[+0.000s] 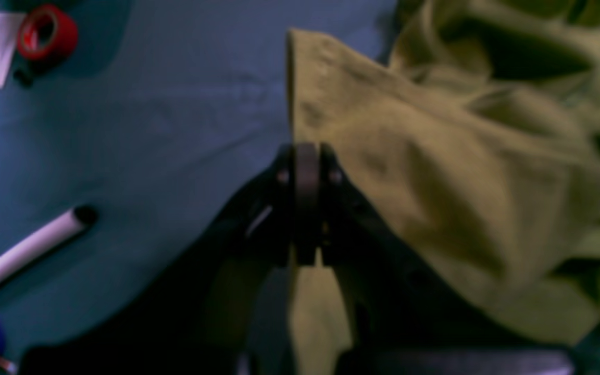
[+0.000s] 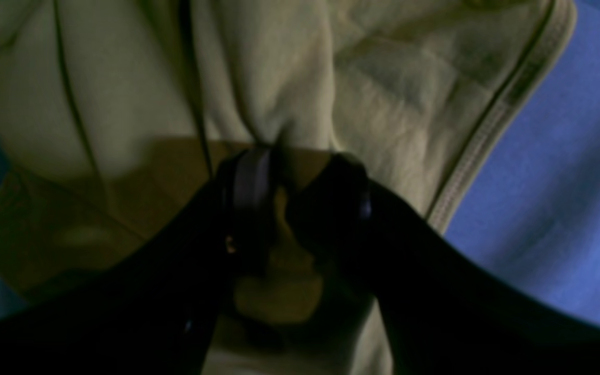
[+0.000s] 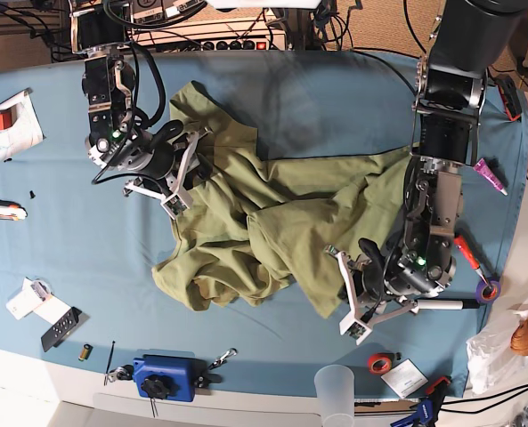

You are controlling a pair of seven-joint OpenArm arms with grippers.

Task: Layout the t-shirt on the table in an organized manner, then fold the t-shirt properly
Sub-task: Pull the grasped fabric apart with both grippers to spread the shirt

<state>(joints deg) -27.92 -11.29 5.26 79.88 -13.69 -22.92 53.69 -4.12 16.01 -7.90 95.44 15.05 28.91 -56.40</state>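
Fingers of the left gripper [image 1: 306, 172] are pinched tight on an edge of the olive t-shirt [image 3: 272, 222]. Right gripper [image 2: 289, 177] fingers clasp a thick bunch of it, partly parted. It lies crumpled mid-table [image 3: 353, 89].

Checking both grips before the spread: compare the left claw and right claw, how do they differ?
The left claw is pinched fully shut on a thin t-shirt edge; the right claw holds a thicker bunch, jaws partly apart. Left sits near the table's front, right near the back. Both grip cloth.
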